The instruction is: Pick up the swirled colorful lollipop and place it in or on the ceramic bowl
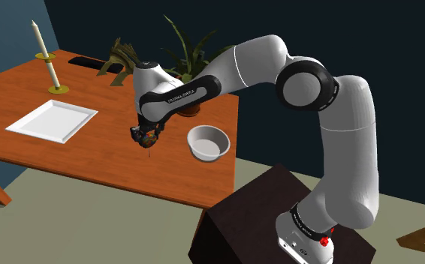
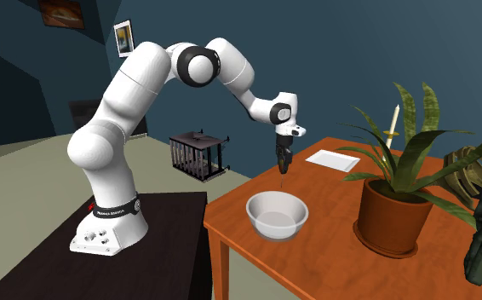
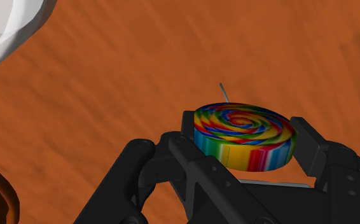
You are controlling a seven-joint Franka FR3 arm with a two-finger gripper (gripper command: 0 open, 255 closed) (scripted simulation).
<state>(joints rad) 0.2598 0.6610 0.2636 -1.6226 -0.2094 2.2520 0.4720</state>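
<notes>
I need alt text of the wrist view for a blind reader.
The black two-finger gripper clasps a round rainbow-swirled lollipop over the orange-brown wooden table. Part of a white bowl shows farther off on the table.

- Arm point(image 1: 346, 135) is showing glossy white rounded shells, dark joints.
- Base point(image 1: 293, 236) is carrying a lettered black band, red button point(image 1: 324, 241).
- Gripper point(image 3: 243, 130) is showing all black.

Streaky reddish wood-grain table point(image 3: 109, 95), glossy rainbow-swirled lollipop point(image 3: 243, 130), smooth white bowl point(image 1: 207, 156), matt black jaws.
</notes>
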